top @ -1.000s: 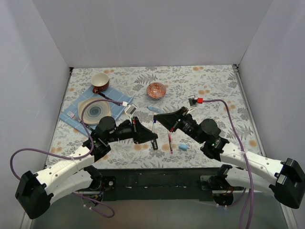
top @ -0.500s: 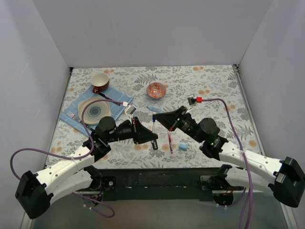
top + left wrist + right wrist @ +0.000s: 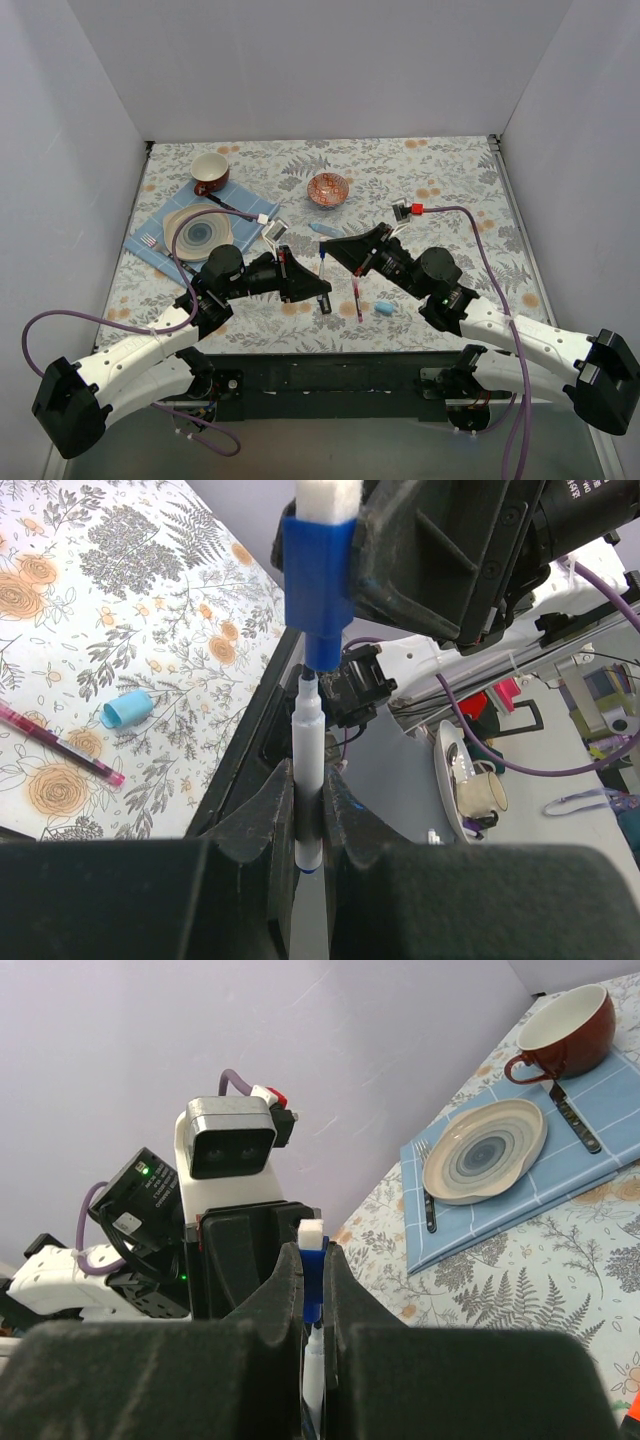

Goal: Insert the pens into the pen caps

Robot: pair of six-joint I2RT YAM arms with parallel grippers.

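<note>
Nearest the arm bases, low and centre in the overhead view, a light blue cap (image 3: 385, 308) lies on the floral surface (image 3: 430, 190) just right of a magenta pen (image 3: 357, 296), both loose and not yet paired with anything. Just left of them the left end effector (image 3: 308, 800) is pressed together on a white pen (image 3: 307, 740), held upright with its dark tip up. Directly above that tip, centre top of the left wrist frame, hangs a dark blue cap (image 3: 318, 580) with a white end, pinched between the fingers of the right end effector (image 3: 312, 1260), mouth down. Tip and mouth are very close, but the tip has not entered, and from this angle it seems to sit slightly left of the opening. That offset is the main risk, as I judge it: a push now could land the tip on the rim, so the pen slides down through its pinch or tilts, or the short cap twists out of its grip and drops. Farther back lie a light blue pen (image 3: 325, 230) and a patterned bowl (image 3: 328, 189); at upper left a plate (image 3: 200, 235) and a red cup (image 3: 210, 172) sit on a blue cloth (image 3: 245, 200).
</note>
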